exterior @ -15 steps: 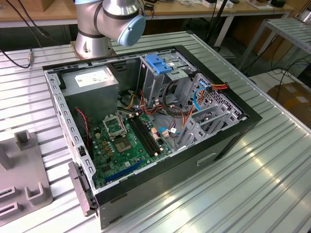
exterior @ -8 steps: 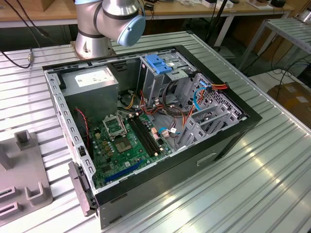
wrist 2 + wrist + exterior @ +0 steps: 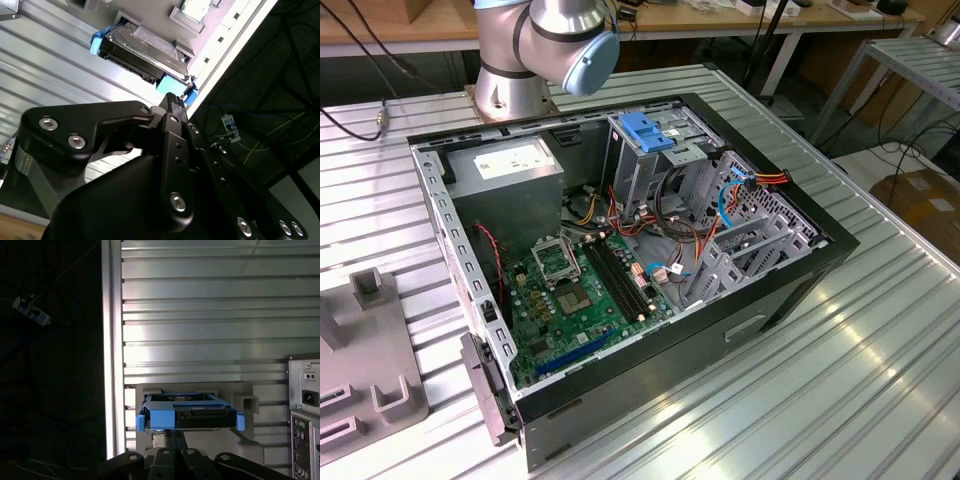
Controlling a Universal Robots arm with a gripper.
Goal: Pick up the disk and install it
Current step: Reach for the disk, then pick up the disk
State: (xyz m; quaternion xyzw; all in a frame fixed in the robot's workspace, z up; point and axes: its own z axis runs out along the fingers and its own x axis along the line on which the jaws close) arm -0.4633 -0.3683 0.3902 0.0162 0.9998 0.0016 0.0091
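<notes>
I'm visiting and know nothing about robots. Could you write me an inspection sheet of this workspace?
Surface: ribbed metal table.
Job's things: disk with blue rails, resting in a grey holder on the table.
Clutter: open computer case holding a blue-topped drive cage.
Grippers: black gripper close to the disk's blue rail; contact unclear.
Cables: red, orange and blue wires inside the case.
Surroundings: wooden bench behind, cardboard box at the exterior view's right.

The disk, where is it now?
In both wrist views the disk sits on a grey holder at the edge of the ribbed table, just beyond the gripper.
</notes>
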